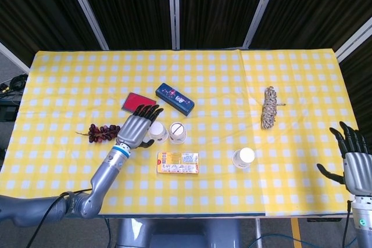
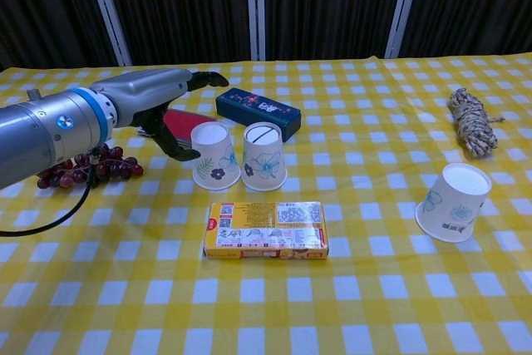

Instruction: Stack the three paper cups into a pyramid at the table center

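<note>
Two flower-printed paper cups stand base up side by side near the table's middle: the left cup [image 1: 158, 133] [image 2: 214, 155] and the right cup [image 1: 178, 132] [image 2: 263, 156]. My left hand [image 1: 138, 129] [image 2: 162, 96] hovers just left of and behind the left cup, fingers spread and holding nothing. The third cup [image 1: 243, 158] [image 2: 453, 202] sits alone further right, base up. My right hand [image 1: 354, 158] hangs open off the table's right edge, seen only in the head view.
A yellow box [image 1: 177, 162] [image 2: 266, 229] lies just in front of the cup pair. Behind them are a blue box [image 1: 174, 98] [image 2: 258, 113] and a red flat case [image 1: 136, 100]. Grapes [image 1: 102, 133] [image 2: 83, 168] lie left, a rope coil [image 1: 268, 107] [image 2: 472, 122] far right.
</note>
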{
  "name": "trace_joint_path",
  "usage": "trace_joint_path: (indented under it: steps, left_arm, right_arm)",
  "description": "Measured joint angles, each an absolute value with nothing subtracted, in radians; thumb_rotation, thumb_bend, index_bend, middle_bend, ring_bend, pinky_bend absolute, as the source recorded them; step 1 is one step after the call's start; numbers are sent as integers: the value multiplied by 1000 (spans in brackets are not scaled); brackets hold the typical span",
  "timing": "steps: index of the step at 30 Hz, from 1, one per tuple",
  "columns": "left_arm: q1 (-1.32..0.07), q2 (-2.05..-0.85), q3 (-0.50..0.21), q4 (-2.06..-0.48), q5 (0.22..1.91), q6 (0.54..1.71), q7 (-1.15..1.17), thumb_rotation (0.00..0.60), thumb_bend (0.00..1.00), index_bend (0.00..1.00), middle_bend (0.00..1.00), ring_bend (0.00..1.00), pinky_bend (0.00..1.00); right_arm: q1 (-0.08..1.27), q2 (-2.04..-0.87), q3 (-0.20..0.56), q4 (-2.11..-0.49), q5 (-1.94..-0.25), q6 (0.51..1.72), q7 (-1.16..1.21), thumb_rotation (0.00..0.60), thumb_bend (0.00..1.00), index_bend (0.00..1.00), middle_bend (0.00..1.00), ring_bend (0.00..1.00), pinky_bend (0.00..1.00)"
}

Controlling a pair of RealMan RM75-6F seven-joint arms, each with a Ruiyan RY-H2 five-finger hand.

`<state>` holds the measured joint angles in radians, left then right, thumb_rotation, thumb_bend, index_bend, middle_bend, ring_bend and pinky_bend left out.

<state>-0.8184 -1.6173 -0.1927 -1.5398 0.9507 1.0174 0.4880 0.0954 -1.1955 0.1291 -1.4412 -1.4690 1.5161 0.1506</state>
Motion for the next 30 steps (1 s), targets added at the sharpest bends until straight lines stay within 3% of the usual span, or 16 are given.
trace_joint_path:
  steps: [7,14,23,30]
  left_arm:
    - [-709,-1467,-138,-1680,1096,1140,405,600,275,0,0,0,0]
    - [-545,-1270,-19,-1770,1278,1293,321,600,274,0,0,0,0]
    - [-379,-1200,50,-1732,1449,1498,229,600,274,0,0,0,0]
    - [-330,-1175,59,-1704,1494,1540,140,600,274,0,0,0,0]
  right_arm:
    - [105,-1196,123,-1446,-1468,1490,141,600,59,177,0,0,0]
    - [136,-1182,113,-1531,-1474,1426,84,600,59,197,27,0,0]
    - [227,-1140,114,-1746,-1437,1267,-144,600,63,253,56,0,0]
    - [304,-1158,133,-1858,-1330,1179,-346,600,114,273,55,0,0]
